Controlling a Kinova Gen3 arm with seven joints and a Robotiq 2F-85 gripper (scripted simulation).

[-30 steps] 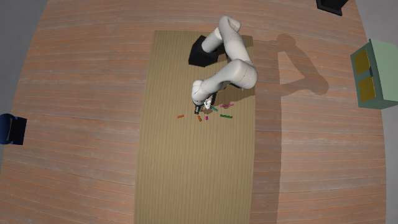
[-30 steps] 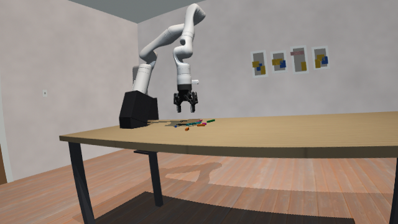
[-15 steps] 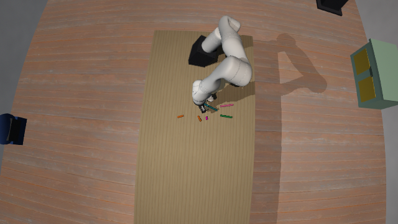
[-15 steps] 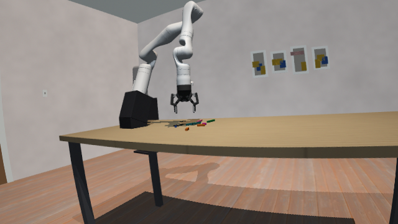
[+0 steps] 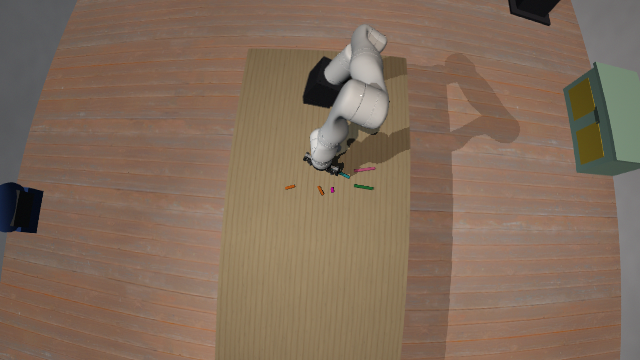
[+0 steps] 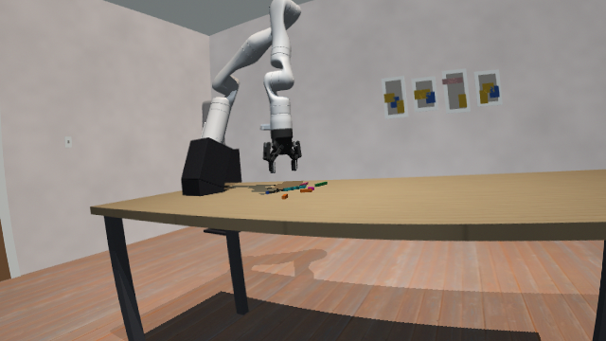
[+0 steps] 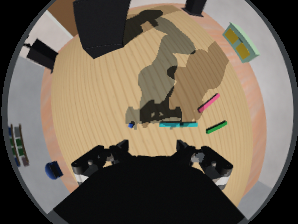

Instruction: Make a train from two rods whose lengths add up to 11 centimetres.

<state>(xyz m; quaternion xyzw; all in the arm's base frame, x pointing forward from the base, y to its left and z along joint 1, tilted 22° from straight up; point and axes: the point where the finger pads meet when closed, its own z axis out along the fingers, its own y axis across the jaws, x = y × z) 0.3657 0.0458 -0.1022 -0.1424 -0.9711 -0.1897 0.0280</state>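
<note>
My gripper (image 6: pixel 282 165) is open and empty, hanging well above the table; it also shows in the top view (image 5: pixel 327 167) and the wrist view (image 7: pixel 154 156). Below it lies the turquoise rod (image 7: pixel 178 123), partly hidden by the wrist in the top view (image 5: pixel 345 175). A small blue rod (image 7: pixel 131 124) lies apart from the turquoise rod's end, roughly in line with it. The pink rod (image 5: pixel 364 169) and the green rod (image 5: pixel 363 187) lie to the right. Two orange rods (image 5: pixel 290 187) (image 5: pixel 320 190) and a magenta rod (image 5: pixel 332 189) lie in front.
The arm's black base (image 5: pixel 317 89) stands at the back of the table. The arm's shadow falls over the table near the turquoise rod. A green cabinet (image 5: pixel 602 120) stands off the table at the right.
</note>
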